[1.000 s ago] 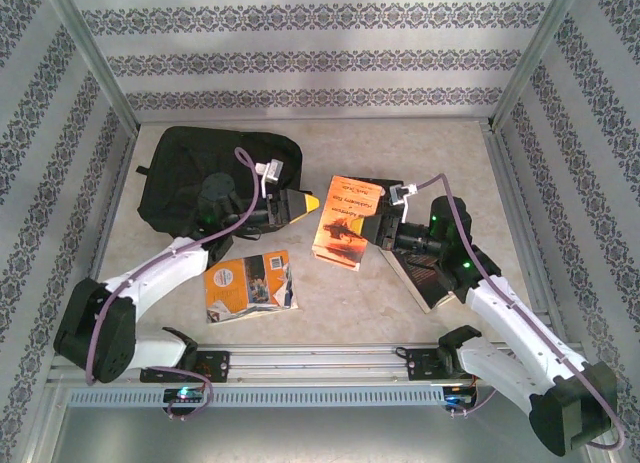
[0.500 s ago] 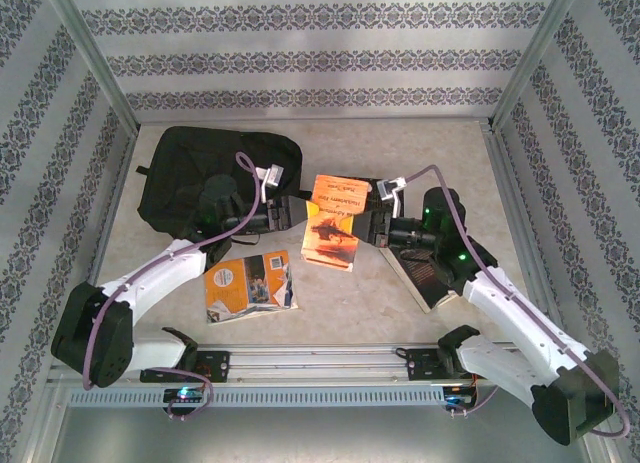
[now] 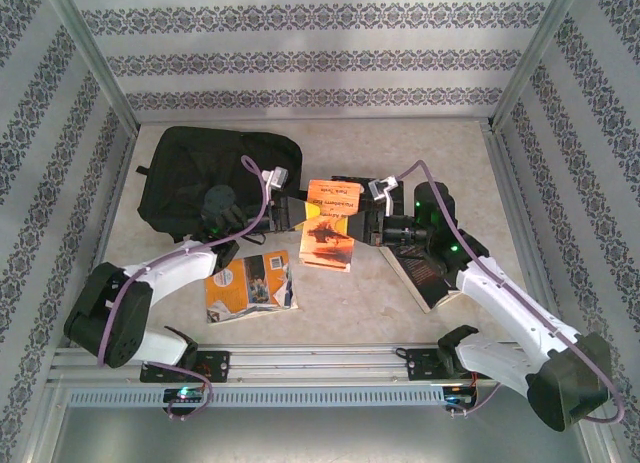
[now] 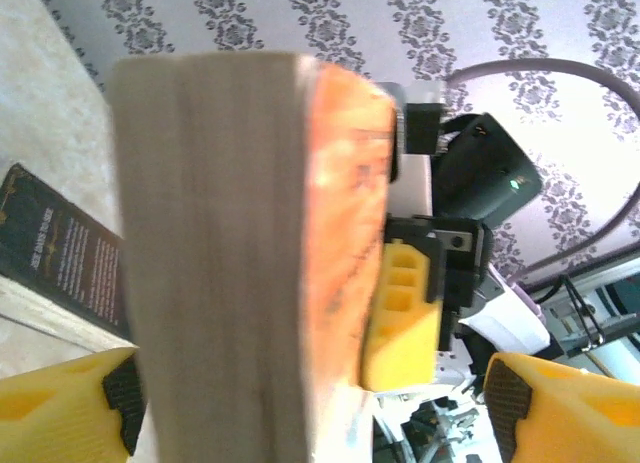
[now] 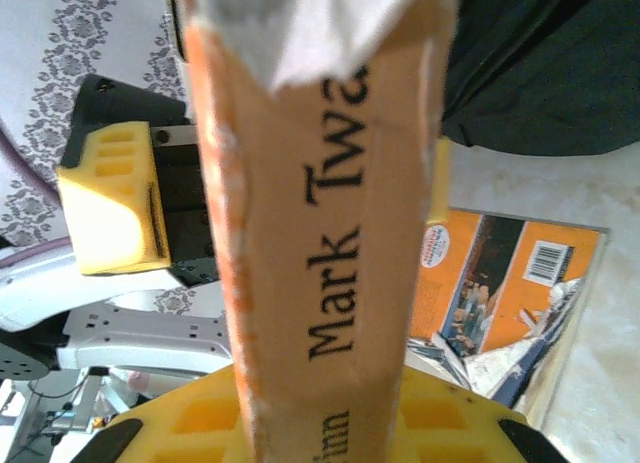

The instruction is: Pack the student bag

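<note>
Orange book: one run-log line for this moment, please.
orange book: midair | right pincer: shut on its spine end | left pincer: open around page edge | backpack: far left

orange book (image 3: 330, 223) blocking the middle, paperback (image 3: 248, 283) near front; far table (image 3: 425, 148) open

On the beige tabletop (image 3: 420, 153) lie an orange paperback (image 3: 250, 283) and a dark book (image 3: 425, 283), an orange Mark Twain book (image 3: 330, 223) up between them, striped floral wallpaper (image 3: 320, 58) around.
</note>
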Available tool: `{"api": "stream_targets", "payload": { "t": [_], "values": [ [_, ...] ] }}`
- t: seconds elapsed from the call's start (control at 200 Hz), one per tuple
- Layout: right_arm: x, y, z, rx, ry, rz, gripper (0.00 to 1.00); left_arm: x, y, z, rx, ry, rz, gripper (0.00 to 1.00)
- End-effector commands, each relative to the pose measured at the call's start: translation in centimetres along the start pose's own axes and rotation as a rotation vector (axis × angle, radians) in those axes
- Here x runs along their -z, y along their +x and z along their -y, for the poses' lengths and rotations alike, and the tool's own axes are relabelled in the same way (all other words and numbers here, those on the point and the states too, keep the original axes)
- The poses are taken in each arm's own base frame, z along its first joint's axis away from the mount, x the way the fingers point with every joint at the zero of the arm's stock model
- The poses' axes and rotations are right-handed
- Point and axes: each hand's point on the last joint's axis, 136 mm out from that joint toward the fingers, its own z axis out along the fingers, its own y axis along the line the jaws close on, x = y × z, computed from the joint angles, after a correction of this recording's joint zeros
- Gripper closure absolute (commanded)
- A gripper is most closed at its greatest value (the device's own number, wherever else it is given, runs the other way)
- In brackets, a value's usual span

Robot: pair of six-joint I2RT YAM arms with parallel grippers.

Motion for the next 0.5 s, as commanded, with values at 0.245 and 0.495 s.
{"api": "stream_targets", "payload": {
  "t": [0.245, 0.495],
  "values": [
    [0.22, -0.62, -1.26, 0.085, -0.011, -0.011, 1.0, -0.4, 1.0, 1.78, -0.052, 0.099, -0.076, 0.54],
    [0.13, -0.73, -1.04, 0.086, 0.003, -0.011, 1.0, -0.43, 1.26, 2.36, -0.073, 0.107, -0.112, 0.75]
  ]
}}
